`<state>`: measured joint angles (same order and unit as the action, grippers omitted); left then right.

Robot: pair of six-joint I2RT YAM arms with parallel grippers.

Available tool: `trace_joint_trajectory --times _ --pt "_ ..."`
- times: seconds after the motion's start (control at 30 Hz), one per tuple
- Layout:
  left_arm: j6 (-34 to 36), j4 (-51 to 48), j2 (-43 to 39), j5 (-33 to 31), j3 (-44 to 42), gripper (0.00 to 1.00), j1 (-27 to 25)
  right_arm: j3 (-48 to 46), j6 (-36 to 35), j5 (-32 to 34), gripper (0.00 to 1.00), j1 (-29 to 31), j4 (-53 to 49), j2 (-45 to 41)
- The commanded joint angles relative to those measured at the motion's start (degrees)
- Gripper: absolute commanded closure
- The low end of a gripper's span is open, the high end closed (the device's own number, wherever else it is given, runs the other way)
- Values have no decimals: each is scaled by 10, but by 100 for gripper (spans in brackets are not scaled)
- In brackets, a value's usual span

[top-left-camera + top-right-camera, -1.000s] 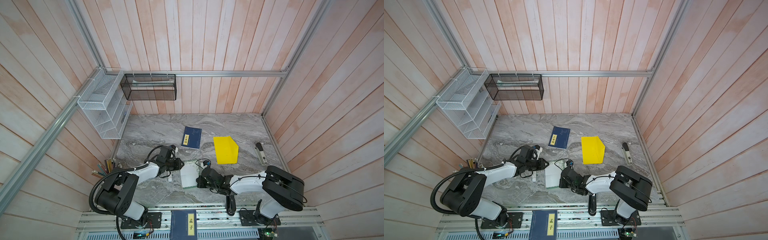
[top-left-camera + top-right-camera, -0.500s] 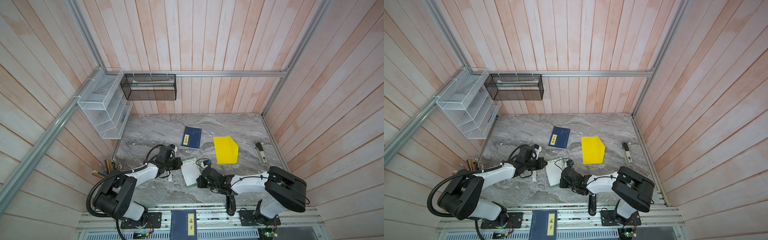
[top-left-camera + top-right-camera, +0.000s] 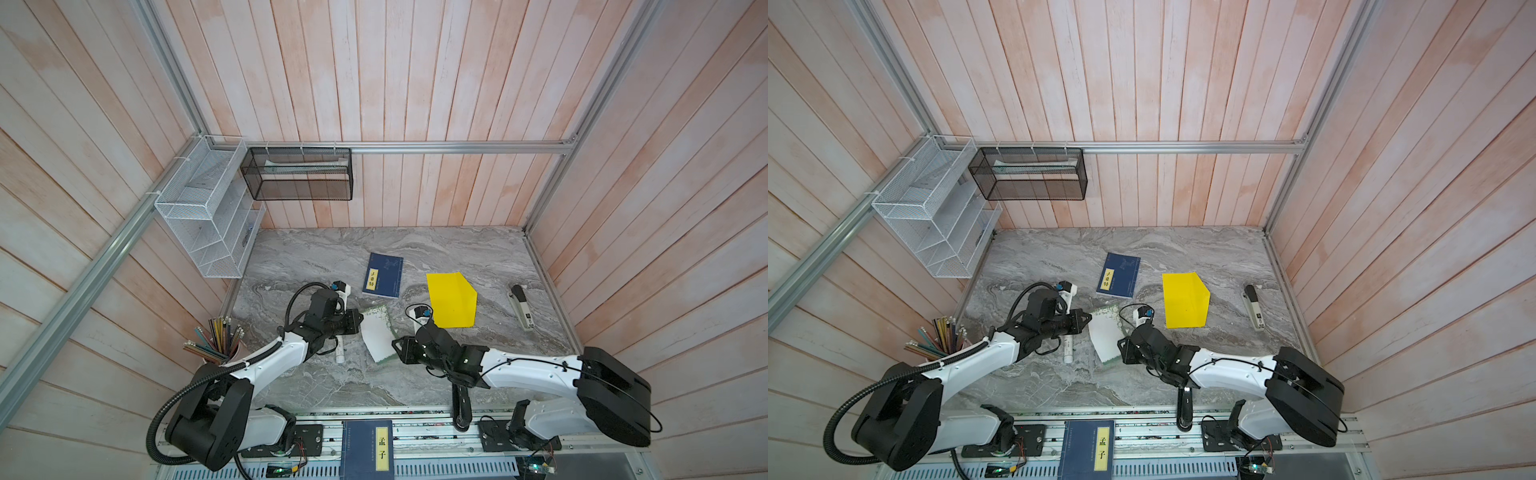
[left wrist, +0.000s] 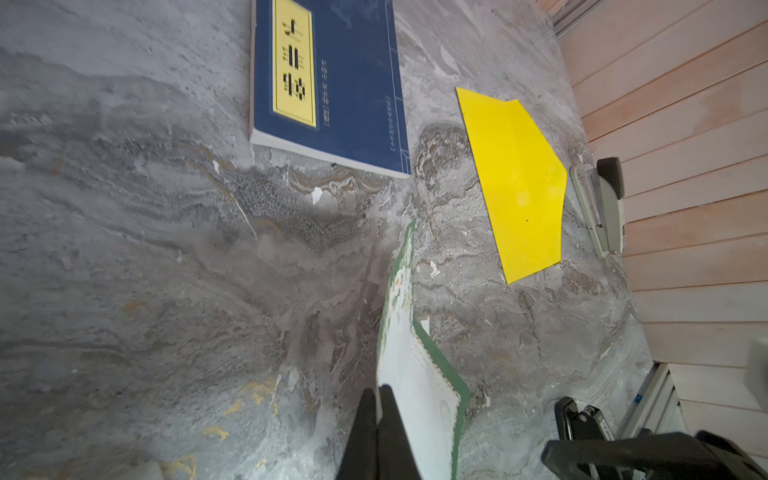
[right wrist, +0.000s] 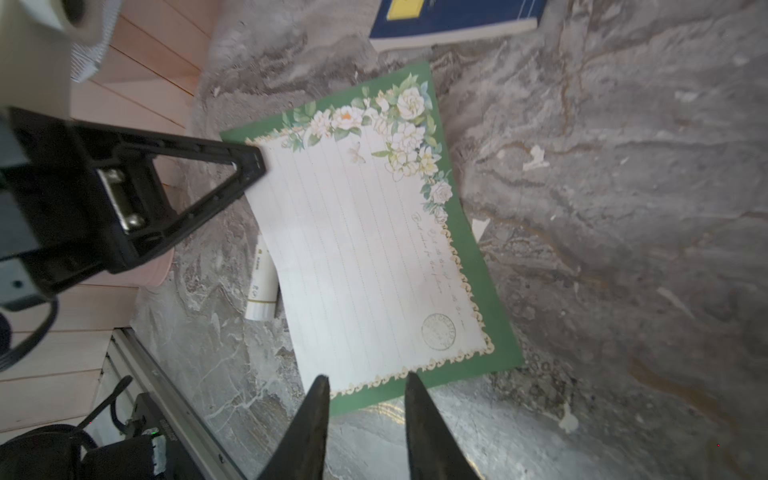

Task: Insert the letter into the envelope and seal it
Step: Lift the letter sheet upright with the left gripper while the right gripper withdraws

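Since a second ago the right gripper (image 5: 365,384) is parting its jaws and letting go of the thin white green-bordered letter (image 3: 376,334), leaving it pinched at one edge by the closed left gripper (image 4: 378,395), lifted for carrying. Farther off, right of centre, the flat bright yellow envelope (image 3: 451,299) is lying with open marble around it.

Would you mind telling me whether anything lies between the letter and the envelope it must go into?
Nothing visible does: bare tabletop separates the letter, pinched by the left gripper, from the envelope.
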<state>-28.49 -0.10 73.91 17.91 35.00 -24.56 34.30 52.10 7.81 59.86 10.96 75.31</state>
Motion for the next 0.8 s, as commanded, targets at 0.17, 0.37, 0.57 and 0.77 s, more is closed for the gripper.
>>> trace_joint_trajectory --times 0.17,0.37,0.57,0.77 --pt "-2 -14 -77 -12 33 100 -2 0 -22 67 65 -32 -27 -110" --pt "-9 -4 -121 5 64 100 -1 -53 -2 69 63 -59 22 -175" --pt "-30 33 -134 42 76 100 8 -110 -7 62 58 -81 96 -211" --pt "-57 60 -131 72 101 100 11 -146 -13 72 58 -91 140 -214"
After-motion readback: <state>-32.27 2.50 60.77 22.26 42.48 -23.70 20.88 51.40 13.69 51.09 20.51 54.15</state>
